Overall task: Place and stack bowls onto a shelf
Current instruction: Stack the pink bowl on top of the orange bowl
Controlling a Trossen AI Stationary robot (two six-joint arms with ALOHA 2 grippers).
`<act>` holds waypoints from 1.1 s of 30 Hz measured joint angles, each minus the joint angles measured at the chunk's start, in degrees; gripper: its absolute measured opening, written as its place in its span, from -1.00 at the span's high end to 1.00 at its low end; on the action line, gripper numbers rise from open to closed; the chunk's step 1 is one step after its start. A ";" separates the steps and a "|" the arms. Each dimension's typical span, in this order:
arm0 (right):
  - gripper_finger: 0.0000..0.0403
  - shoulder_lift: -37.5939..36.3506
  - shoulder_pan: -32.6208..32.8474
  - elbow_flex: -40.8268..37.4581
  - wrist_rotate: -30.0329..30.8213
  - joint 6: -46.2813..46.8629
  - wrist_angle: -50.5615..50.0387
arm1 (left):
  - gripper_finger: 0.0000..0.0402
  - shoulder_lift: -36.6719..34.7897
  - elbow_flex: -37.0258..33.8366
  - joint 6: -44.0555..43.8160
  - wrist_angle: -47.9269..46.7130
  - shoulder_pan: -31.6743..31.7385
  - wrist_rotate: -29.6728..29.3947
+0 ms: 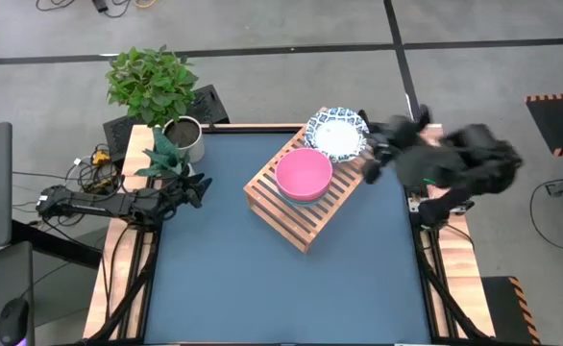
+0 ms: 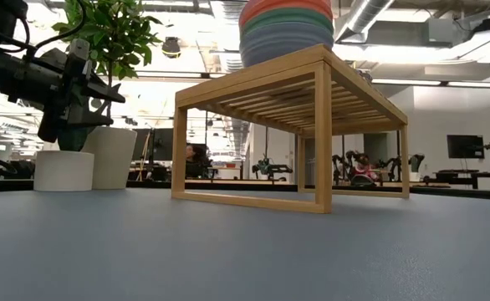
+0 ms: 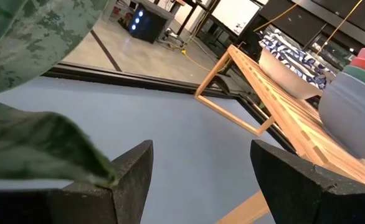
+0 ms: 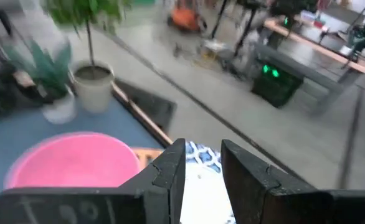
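Note:
The wooden slatted shelf [image 1: 305, 207] stands slantwise mid-table. On it sits a stack of bowls [image 1: 304, 175] with the pink one on top; the low view shows green and blue ones under it [image 2: 285, 33]. A blue-and-white patterned bowl [image 1: 337, 133] is at the shelf's far end, tilted in the left wrist view [image 3: 291, 59]. My right gripper [image 1: 370, 154] is at this bowl's right rim, partly open. My left gripper [image 1: 200, 188] hangs open over the table's left side beside the plants. My right gripper holds nothing, coming from the right. The patterned bowl rests on the slats at the shelf's far end.
Two potted plants [image 1: 171, 115] stand at the table's far left corner, close to my left gripper; a leaf [image 3: 39, 143] hangs in front of its camera. Bare blue tabletop [image 1: 281, 288] lies on the near side of the shelf.

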 joint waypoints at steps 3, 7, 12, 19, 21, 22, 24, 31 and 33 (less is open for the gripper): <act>0.37 -6.24 5.46 -9.95 3.79 8.57 0.33 | -0.26 -0.02 0.00 -0.39 0.11 0.02 0.04; 0.37 -13.07 13.40 -28.27 11.21 22.98 1.04 | -0.26 0.09 0.00 -1.30 0.31 0.01 0.11; 0.37 -18.10 16.79 -47.20 15.95 30.25 11.40 | -0.26 0.09 0.00 -1.57 1.23 0.02 0.05; 0.37 -17.42 11.04 -56.79 15.63 14.95 35.55 | -0.26 0.09 0.00 -2.94 1.25 0.01 -1.52; 0.37 -17.07 8.64 -56.87 13.64 6.33 43.21 | -0.26 0.09 0.00 -2.99 1.25 0.00 -1.68; 0.37 -16.79 7.32 -56.89 12.24 1.31 47.60 | -0.26 0.09 0.00 -2.99 1.18 0.00 -1.76; 0.38 -16.67 5.02 -57.00 6.13 -8.91 56.07 | -0.26 0.09 0.00 -2.97 0.90 0.00 -1.89; 0.46 -16.71 -2.18 -56.91 -11.05 -19.41 65.52 | -0.26 0.09 0.00 -2.60 -0.03 0.00 -1.95; 0.48 -16.76 -2.80 -56.91 -11.15 -18.02 64.22 | -0.26 0.09 0.00 -2.58 -0.02 0.00 -1.88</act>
